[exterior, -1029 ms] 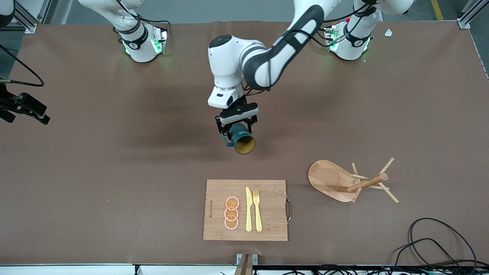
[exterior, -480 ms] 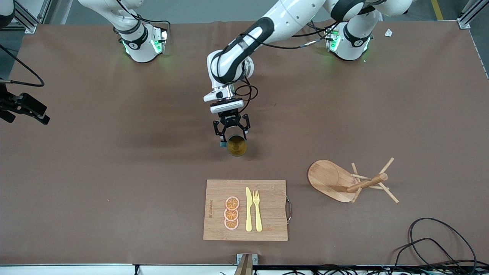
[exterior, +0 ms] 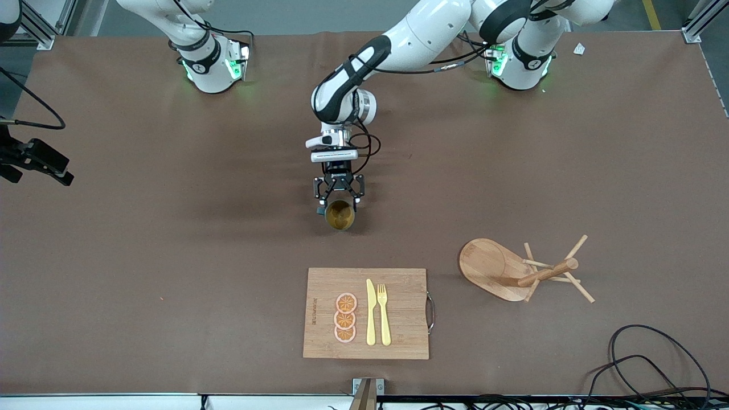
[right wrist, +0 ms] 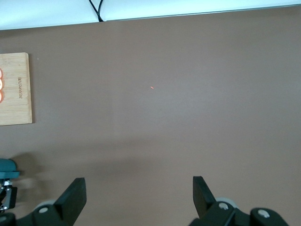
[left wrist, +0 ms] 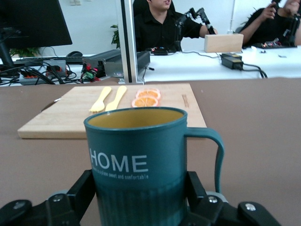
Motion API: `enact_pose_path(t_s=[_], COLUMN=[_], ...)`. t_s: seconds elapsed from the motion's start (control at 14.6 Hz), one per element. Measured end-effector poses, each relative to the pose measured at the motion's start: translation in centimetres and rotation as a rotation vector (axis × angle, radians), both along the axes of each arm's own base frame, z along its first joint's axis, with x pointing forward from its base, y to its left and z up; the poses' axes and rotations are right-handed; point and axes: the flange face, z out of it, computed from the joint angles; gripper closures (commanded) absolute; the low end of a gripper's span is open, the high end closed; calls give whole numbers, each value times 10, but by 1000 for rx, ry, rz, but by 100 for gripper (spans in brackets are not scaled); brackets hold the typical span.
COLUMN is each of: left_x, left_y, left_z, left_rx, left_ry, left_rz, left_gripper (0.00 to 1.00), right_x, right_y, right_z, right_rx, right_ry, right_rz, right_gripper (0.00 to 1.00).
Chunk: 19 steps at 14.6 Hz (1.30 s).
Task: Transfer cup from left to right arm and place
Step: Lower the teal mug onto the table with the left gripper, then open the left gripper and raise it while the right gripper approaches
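Observation:
The cup [exterior: 340,216] is a dark teal mug with white "HOME" lettering, one handle and a tan inside. It stands upright at mid-table, between the cutting board and the arms' bases. My left gripper [exterior: 340,206] is shut on its ribbed lower body. In the left wrist view the fingers [left wrist: 83,189] press both sides of the cup [left wrist: 136,141]. I cannot tell if its base touches the table. My right gripper [right wrist: 138,194] is open and empty, held high over bare table toward the right arm's end. A sliver of the cup [right wrist: 6,167] shows at the edge of the right wrist view.
A wooden cutting board [exterior: 401,319] with orange slices [exterior: 345,318], a yellow knife and a fork lies nearer the front camera than the cup. A wooden mug tree [exterior: 501,267] lies tipped over toward the left arm's end. Black cables [exterior: 655,364] lie at the front corner.
My left arm has lowered and turned the cup from tilted to upright, and shifted it slightly toward the right arm's end. It stays gripped.

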Motion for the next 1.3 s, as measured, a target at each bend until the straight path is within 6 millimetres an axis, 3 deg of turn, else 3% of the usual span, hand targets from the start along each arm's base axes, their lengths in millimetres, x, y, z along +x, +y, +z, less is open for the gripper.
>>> enact_pose_path(t_s=[0.21,0.34,0.62,0.82,0.96,1.1,1.3], left_x=[-30,-45,-66,-103,-127,-139,-135], left_y=[-3,-4,-13,-24,-27,-29,-41], left_z=[-23,-38,-36,-28,-23,-13,39], left_rx=[46,64,-6,-39,-38,-37,-89], left_ry=[-14,-11,39,99,126,161,271], left_rz=[-29,-43,22,132,199,268,469], left_gripper=[0,0,0,0,0,0,0], right_x=[0,0,0,2,10,17,28], right_y=[-1,-1,-5,-13,-15,-12,1], right_z=[0,0,0,-7,-24,-44,-78], right_rx=[0,0,0,-1,1,4,11], right_ry=[0,0,0,13,42,86,159], right_rz=[-1,-2,-8,-12,-13,-7,14], right_gripper=[0,0,0,0,0,0,0])
